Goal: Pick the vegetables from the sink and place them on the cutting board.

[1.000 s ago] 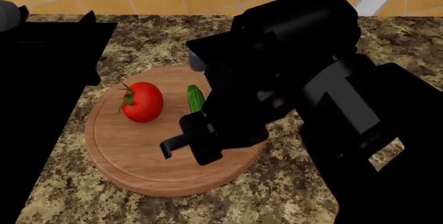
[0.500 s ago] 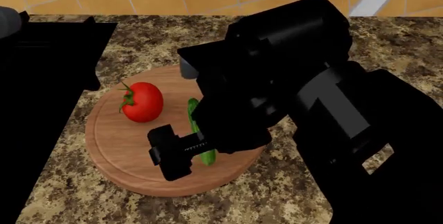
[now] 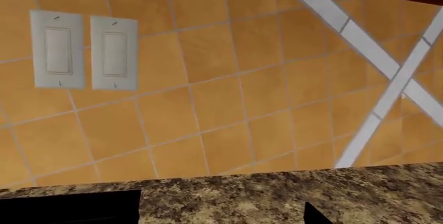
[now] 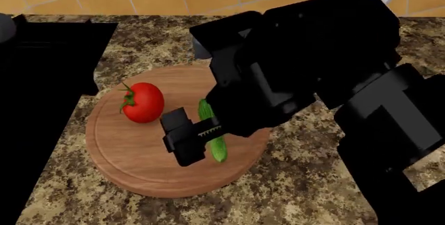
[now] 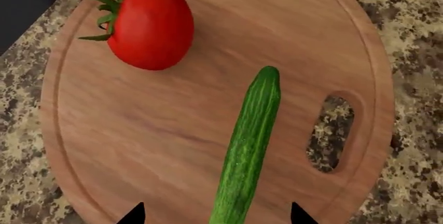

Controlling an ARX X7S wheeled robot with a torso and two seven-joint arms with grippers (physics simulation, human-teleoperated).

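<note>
Since half a second ago the right arm has swung toward the right of the head view and lifted a little, uncovering more of the cucumber (image 4: 212,134) beneath it. The right gripper (image 5: 216,214) hangs over the near end of that cucumber with its fingertips (image 5: 134,214) spread apart on either side, not touching it. The cucumber lies flat on the cutting board (image 4: 132,157), running from the gripper toward the board's middle, just beside the oval handle hole (image 5: 331,133). The tomato (image 4: 141,102) sits on the same board, apart from the cucumber, stem pointing toward the black sink (image 4: 35,110). The board rests on the speckled countertop (image 4: 299,183). The left gripper is partly in sight; its wrist camera faces the tiled wall (image 3: 229,110) with two light switches (image 3: 84,50).
</note>
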